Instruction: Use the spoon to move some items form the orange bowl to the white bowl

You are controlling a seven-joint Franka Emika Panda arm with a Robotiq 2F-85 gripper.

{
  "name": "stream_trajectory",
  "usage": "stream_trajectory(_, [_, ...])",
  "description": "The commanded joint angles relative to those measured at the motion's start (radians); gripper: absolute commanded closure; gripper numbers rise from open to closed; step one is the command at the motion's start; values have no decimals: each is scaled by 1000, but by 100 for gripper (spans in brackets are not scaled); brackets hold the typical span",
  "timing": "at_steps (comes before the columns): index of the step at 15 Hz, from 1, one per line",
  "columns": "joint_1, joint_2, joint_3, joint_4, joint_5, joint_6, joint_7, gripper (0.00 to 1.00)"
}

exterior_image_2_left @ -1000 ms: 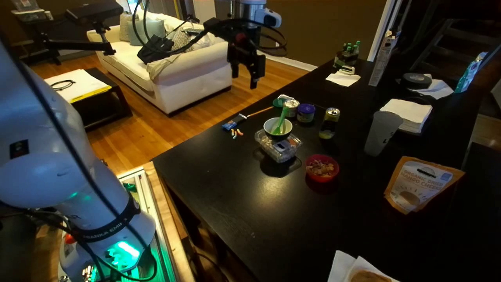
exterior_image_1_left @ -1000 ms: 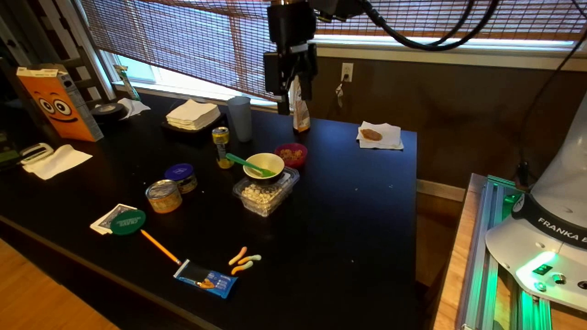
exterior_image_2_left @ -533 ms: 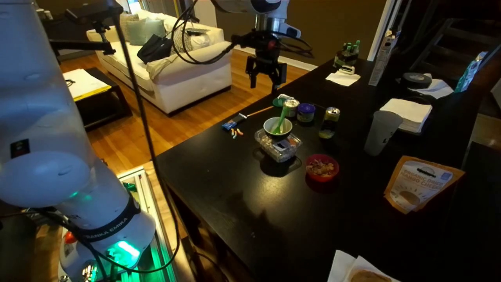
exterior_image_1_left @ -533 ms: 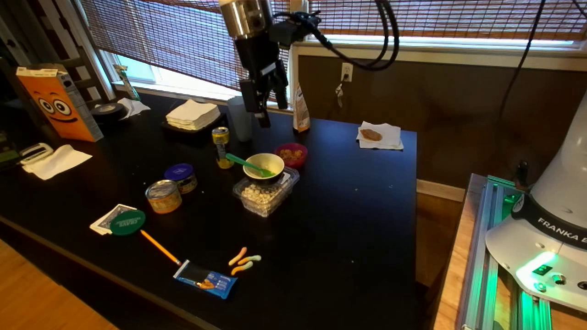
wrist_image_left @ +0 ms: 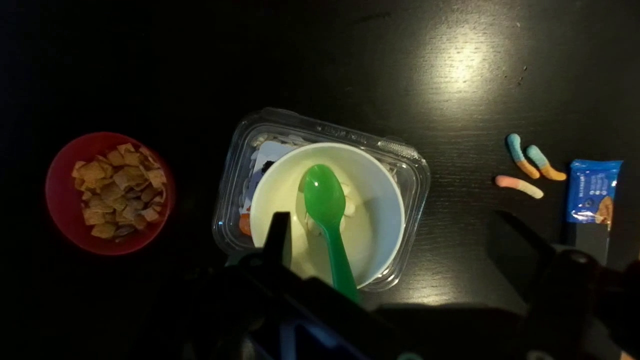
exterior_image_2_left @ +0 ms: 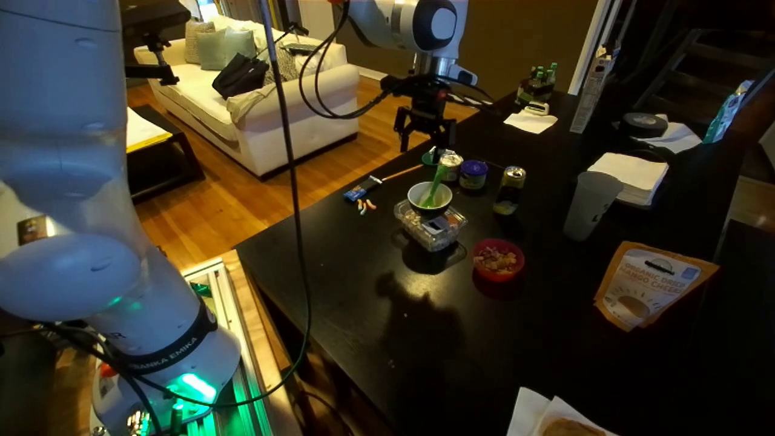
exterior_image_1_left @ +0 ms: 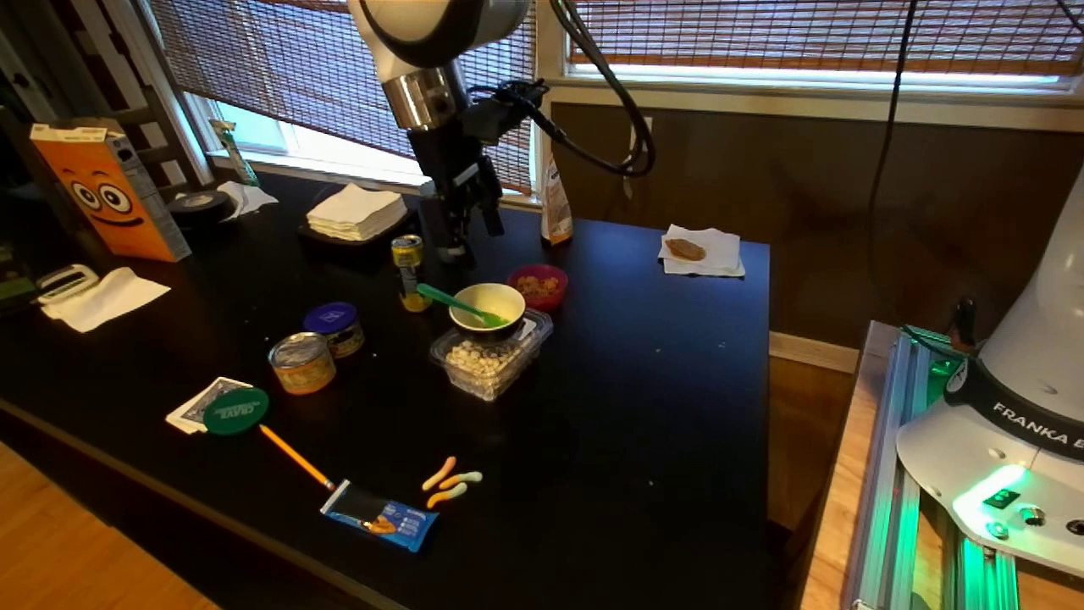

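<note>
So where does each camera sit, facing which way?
In an exterior view: high, facing brown slatted blinds across the black table; white robot arm and black tool visible.
In an exterior view: beside the arm, facing table and cream fabric sofa; arm and tool visible.
Wrist view: above the round white bowl, facing down; tool fingers visible.
Both exterior views share the green plastic spoon in that bowl.

Smooth, glossy plastic spoon (wrist_image_left: 330, 225)

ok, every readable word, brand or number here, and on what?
"FRANKA EMIKA": robot base
"ORGANIC DRIED MANGO CHEEKS": pouch; smaller print blurred
"CRAVE": green lid; other line blurred
Too small or blurred: markings on blue wrapper, cup, can, tub, orange carton
No numbers legible.
</note>
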Motion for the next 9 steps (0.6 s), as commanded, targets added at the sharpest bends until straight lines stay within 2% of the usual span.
stream_trajectory(1, [20,68,-20,70,-42,5,-23,0])
stream_trajectory(4, [8,96,-14,79,-40,60,-83,0])
stream_trajectory(5, [12,66,-17,46,-19,41,-41,0])
stream_trajectory(9, [12,74,-19,48,-19,46,-44,0])
